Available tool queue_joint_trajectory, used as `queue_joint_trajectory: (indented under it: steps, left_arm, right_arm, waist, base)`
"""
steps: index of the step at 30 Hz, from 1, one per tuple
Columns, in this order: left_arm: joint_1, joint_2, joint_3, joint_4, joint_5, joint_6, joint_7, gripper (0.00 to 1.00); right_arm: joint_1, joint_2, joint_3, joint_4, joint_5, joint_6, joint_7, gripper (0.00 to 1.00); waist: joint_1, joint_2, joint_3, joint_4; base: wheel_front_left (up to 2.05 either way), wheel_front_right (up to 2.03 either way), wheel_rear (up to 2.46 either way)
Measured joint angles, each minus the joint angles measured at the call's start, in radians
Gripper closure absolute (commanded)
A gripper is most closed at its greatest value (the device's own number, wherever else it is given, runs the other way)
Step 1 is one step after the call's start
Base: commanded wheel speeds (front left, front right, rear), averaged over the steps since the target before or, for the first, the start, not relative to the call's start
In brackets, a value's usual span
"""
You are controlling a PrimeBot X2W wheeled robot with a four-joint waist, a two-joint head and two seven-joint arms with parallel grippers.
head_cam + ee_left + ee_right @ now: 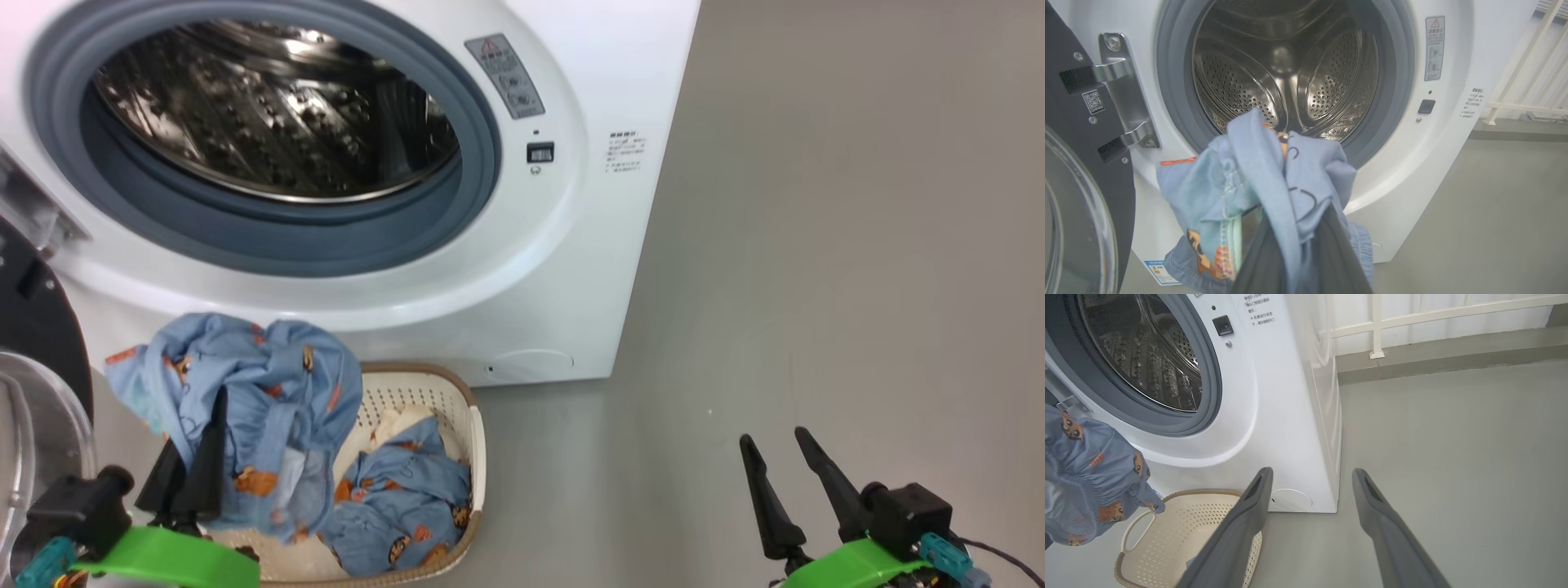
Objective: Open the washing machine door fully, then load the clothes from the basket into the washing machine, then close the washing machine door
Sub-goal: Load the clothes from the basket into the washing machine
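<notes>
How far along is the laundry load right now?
Done: the washing machine door stands open and the drum looks empty. In hand: the left gripper is shut on a blue garment, raised above the basket before the opening. Left: load it, plus the clothes lying in the basket, then close the door. The right gripper is open over the floor.

Warning-triangle sticker (pixel 1434 48) and possibly Chinese small print (pixel 1473 103) on the washing machine (pixel 1453 163); QR label (pixel 1093 102) on its door (pixel 1061 110).

Our left pincer (pixel 200 445) pinches blue printed clothes (pixel 269 384) over the basket (pixel 478 441); ahead, washer (pixel 571 269) open, door (pixel 33 327) to its left.
</notes>
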Motion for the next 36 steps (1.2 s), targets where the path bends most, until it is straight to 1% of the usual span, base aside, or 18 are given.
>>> queue_joint_trajectory:
  steps: [3,6,9,15,25,30,36]
  left_arm:
    - [0.03,-0.009,0.019,-0.025,0.018,0.0,0.0,1.0]
    - [0.058,-0.023,0.018,-0.04,0.047,0.0,0.0,1.0]
    - [0.077,-0.029,0.024,-0.048,0.053,0.0,0.0,1.0]
    - [0.118,-0.052,0.068,-0.06,0.084,0.0,0.0,1.0]
    - [0.159,-0.104,0.118,-0.08,0.129,0.0,0.0,1.0]
    - [0.16,-0.116,0.123,-0.08,0.131,0.0,0.0,1.0]
    - [0.159,-0.118,0.122,-0.079,0.13,0.0,0.0,1.0]
  right_arm:
    - [0.017,0.002,-0.016,0.0,0.0,0.0,0.0,0.0]
    - [0.035,0.002,-0.033,-0.001,0.0,0.0,0.0,0.0]
    - [0.052,0.002,-0.037,0.001,0.0,0.0,0.0,0.0]
    - [0.075,0.003,-0.052,0.002,0.0,0.0,0.0,0.0]
    - [0.079,0.003,-0.053,0.0,0.0,0.0,0.0,0.0]
    - [0.079,0.003,-0.053,-0.001,0.0,0.0,0.0,0.0]
    - [0.079,0.003,-0.052,-0.006,0.0,0.0,0.0,0.0]
  waist:
    - [0.0,0.0,-0.029,0.0]
    - [0.0,0.0,-0.057,-0.001]
    - [0.0,0.0,-0.075,-0.002]
    - [0.0,0.0,-0.115,-0.013]
    - [0.0,0.0,-0.132,-0.033]
    - [0.0,0.0,-0.132,-0.035]
    - [0.0,0.0,-0.121,-0.035]
  base:
    - [0.0,0.0,0.0]
    - [0.0,0.0,0.0]
    - [0.0,0.0,0.0]
    - [0.0,0.0,0.0]
    - [0.0,0.0,0.0]
    - [0.0,0.0,0.0]
    - [0.0,0.0,0.0]
